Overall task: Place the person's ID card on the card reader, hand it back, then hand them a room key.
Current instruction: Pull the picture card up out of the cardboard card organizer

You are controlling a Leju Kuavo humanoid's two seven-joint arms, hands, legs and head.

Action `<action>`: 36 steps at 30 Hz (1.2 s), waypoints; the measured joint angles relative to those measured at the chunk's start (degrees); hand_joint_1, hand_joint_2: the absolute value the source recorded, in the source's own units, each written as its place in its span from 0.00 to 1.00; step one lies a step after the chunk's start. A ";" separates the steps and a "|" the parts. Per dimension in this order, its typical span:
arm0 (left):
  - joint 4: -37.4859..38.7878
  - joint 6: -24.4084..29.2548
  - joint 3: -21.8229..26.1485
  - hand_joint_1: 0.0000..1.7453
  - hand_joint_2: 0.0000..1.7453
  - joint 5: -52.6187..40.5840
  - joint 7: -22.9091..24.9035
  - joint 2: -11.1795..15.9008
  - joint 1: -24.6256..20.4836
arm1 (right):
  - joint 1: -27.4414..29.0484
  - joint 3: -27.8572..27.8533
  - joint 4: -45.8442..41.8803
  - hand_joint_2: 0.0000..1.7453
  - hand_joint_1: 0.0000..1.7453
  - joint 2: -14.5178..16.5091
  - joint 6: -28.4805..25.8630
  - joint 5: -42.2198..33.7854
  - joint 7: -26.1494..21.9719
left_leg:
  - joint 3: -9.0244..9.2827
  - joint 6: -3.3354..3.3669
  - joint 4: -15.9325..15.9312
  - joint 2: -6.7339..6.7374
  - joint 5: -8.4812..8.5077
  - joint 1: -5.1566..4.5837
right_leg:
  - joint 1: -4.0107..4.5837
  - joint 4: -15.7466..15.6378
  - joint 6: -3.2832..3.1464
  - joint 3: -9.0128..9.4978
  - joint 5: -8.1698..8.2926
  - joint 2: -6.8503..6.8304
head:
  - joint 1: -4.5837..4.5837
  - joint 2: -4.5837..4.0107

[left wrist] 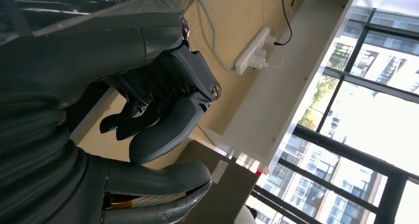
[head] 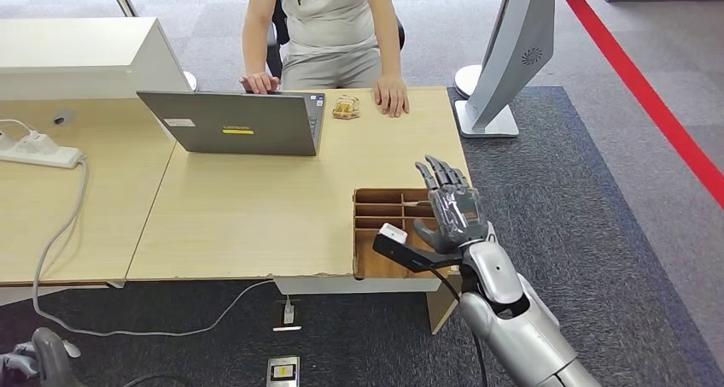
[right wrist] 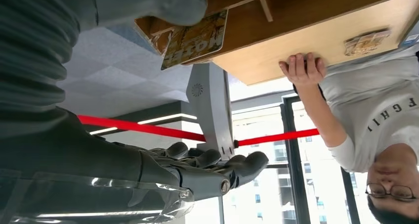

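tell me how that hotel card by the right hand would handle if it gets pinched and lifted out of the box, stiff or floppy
The card looks thin and flat with straight edges, so probably stiff and very light. Its printed face seems glossy, so it may slip under the thumb of the right hand. Thin as it is, it probably would not stand upright, and would likely drop back into the box.

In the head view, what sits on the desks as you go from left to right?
White power strip → grey laptop → small wrapped packet → person's hand → divided cardboard box → robot's right hand.
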 joint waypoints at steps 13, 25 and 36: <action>0.00 1.03 -1.52 1.00 1.00 0.33 -0.01 0.91 -0.06 | -1.49 -1.57 5.67 1.00 0.51 0.46 -1.08 1.10 0.22 | -0.01 0.00 0.00 0.00 0.00 0.00 | 0.00 0.01 0.00 -0.01 0.00 0.00 | 0.00 0.00; 0.00 1.40 -1.94 1.00 1.00 0.02 -0.01 1.18 0.18 | -2.68 -1.57 10.05 1.00 0.00 2.20 -1.29 3.10 -0.39 | -0.01 0.00 0.00 0.00 0.00 0.00 | 0.00 0.00 0.00 -0.01 0.00 0.00 | -0.01 0.00; 0.00 0.77 -1.97 1.00 1.00 0.31 -0.01 1.35 0.30 | -2.56 -1.61 11.43 1.00 0.86 2.49 -1.32 3.58 -0.10 | 0.00 0.00 0.00 0.00 0.00 0.00 | 0.00 -0.01 0.00 -0.02 0.00 0.00 | -0.01 0.00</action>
